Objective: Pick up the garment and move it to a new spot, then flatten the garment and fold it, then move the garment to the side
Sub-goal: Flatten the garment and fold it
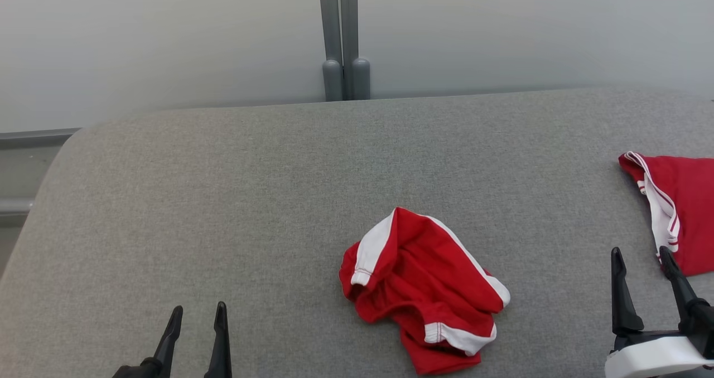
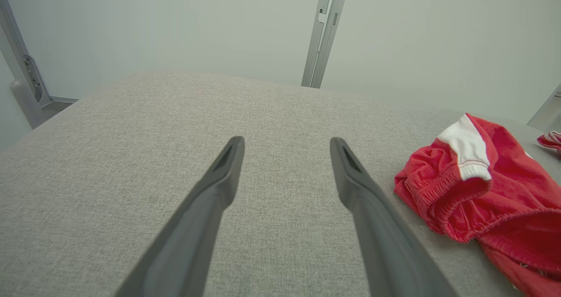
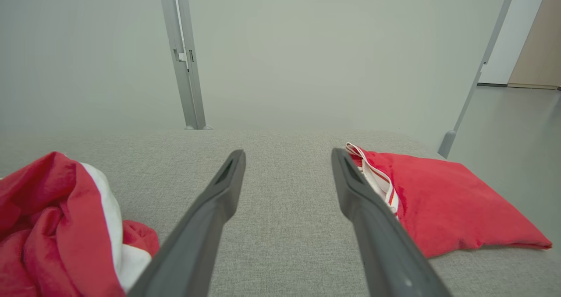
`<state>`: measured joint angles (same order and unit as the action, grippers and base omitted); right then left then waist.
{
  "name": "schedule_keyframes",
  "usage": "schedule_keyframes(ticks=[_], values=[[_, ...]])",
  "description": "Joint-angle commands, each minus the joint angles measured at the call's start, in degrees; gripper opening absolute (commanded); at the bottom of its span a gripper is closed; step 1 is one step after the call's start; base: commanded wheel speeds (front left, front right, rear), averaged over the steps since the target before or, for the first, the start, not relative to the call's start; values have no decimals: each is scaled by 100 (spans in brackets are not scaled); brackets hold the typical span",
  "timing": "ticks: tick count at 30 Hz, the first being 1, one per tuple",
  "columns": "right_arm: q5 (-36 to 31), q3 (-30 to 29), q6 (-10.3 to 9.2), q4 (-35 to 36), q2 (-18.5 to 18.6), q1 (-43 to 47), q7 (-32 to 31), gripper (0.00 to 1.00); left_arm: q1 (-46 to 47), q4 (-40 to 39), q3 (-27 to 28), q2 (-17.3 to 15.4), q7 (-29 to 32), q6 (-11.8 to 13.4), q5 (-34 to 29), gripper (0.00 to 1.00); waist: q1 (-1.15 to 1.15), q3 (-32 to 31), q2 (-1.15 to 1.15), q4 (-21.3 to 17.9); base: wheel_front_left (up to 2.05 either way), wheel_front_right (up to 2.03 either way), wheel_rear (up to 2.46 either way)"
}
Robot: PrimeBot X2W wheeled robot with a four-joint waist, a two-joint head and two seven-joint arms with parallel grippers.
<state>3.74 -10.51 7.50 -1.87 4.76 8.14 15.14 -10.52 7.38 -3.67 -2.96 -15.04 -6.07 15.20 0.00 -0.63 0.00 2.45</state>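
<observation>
At 7 o'clock the left gripper [image 1: 199,306] is held spread and empty; at 4 o'clock the right gripper [image 1: 640,250] is likewise parted, holding nothing. Between them, at 6 o'clock, the crumpled red-and-white shorts [image 1: 424,289] are laid on the grey bench [image 1: 251,199]. A folded red garment [image 1: 683,205] is seen at 3 o'clock, a grey post [image 1: 345,38] at 12.

Folded red garment [image 1: 685,211] runs off head view's rt edge; finger of right gripper [image 1: 640,251] covers pt of its striped hem in rt wrist view. Crumpled garment [image 1: 424,289]: cut off by btm edge in both wrist views, folds hide its shape. Base of left gripper [image 1: 199,308] below frame.
</observation>
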Motion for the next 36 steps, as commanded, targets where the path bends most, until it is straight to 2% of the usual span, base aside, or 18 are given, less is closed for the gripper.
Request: schedule_keyframes(ticks=[1, 6, 9, 12, 18, 22, 28, 29, 30, 31, 32, 33, 36], values=[[-16, 19, -2, -24, -3, -8, -1, 100, 30, -30, 3, 5, -17, -24, 61, 100, 0, 12, 0, -19, 0, 0, 0], [16, 53, -2, -20, 16, -56, -1, 100, 193, -123, -188, 7, -18, -29, 89, 100, 0, 36, 0, -106, 0, 0, 0], [33, 29, -2, 13, 54, -86, -1, 100, 271, -17, -988, 11, 0, -100, 359, 100, 0, 43, 0, -161, 0, 0, 0], [45, 54, -2, 3, 60, -128, -1, 100, 593, 63, -1968, -24, 472, -136, 499, 100, 0, 67, 0, -240, 0, 0, 0], [93, 198, -2, 29, 20, -243, -1, 100, 1043, 315, -3095, -92, 1294, -141, 1016, 100, 0, 245, 0, -469, 0, 0, 0], [125, 256, -2, 7, 14, -337, -1, 100, 1200, 684, -3378, -99, 1442, -143, 1085, 100, 0, 386, 0, -701, 0, 0, 0], [131, 206, -2, 14, 30, -394, -1, 100, 1434, 1106, -3428, -44, 1157, -106, 1168, 100, 0, 529, 0, -954, 0, 0, 0], [136, 200, -2, 10, 36, -405, -1, 100, 1489, 1142, -3443, -35, 1119, -107, 1173, 86, 0, 543, 0, -984, 0, 0, 0], [141, 198, -2, 3, 40, -413, -1, 100, 1542, 1196, -3447, -29, 1082, -103, 1222, 62, 0, 559, 0, -1023, 0, 0, 0], [136, 187, -2, -8, 40, -411, -1, 100, 1571, 1242, -3470, -29, 1105, -105, 1250, 43, 0, 563, 0, -1044, 0, 0, 0], [138, 183, -2, -22, 35, -413, -1, 100, 1638, 1264, -3531, -21, 1110, -109, 1236, 18, 0, 567, 0, -1074, 0, 0, 0], [147, 182, -2, -25, 29, -431, -1, 100, 1697, 1280, -3572, -16, 1100, -112, 1247, 0, 0, 573, 0, -1095, 0, 0, 0], [167, 173, -2, -42, 8, -469, -1, 100, 1888, 1223, -3671, -8, 1085, -126, 1397, 0, 0, 587, 0, -1143, 0, 0, 0]])
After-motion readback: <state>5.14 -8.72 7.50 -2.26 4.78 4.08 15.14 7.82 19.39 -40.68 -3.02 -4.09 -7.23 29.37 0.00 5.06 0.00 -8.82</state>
